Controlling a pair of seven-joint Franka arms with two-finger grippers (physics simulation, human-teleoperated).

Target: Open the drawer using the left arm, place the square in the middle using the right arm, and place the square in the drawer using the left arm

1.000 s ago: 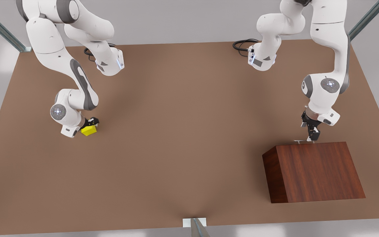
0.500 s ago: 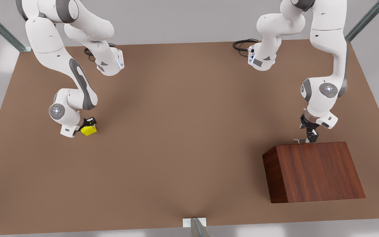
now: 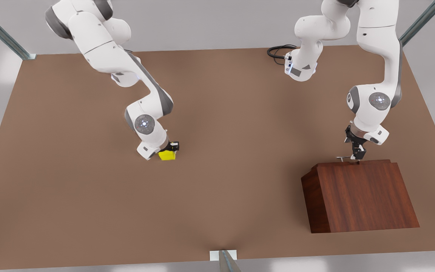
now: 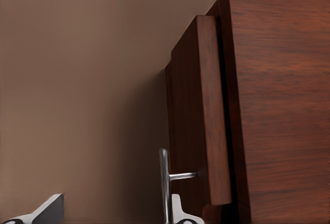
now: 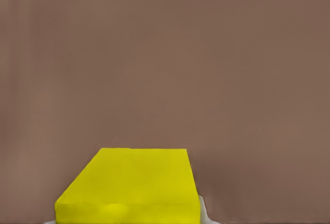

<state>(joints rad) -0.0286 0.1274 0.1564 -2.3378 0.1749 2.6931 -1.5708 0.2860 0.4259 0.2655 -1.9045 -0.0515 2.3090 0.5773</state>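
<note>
A plain matte brown table (image 3: 217,196) spans the frame; pale grey floor surrounds it; metal struts (image 3: 2,34) cross both upper corners.

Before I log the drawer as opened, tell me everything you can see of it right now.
The drawer is dark reddish-brown wood-grain, a flat front panel with a slim silver bar handle on a short post. It is pulled out only slightly: a narrow gap shows between its front and the cabinet. It sits at the cabinet's far edge in the front view. The left gripper is at the handle; its fingers flank the bar.
</note>
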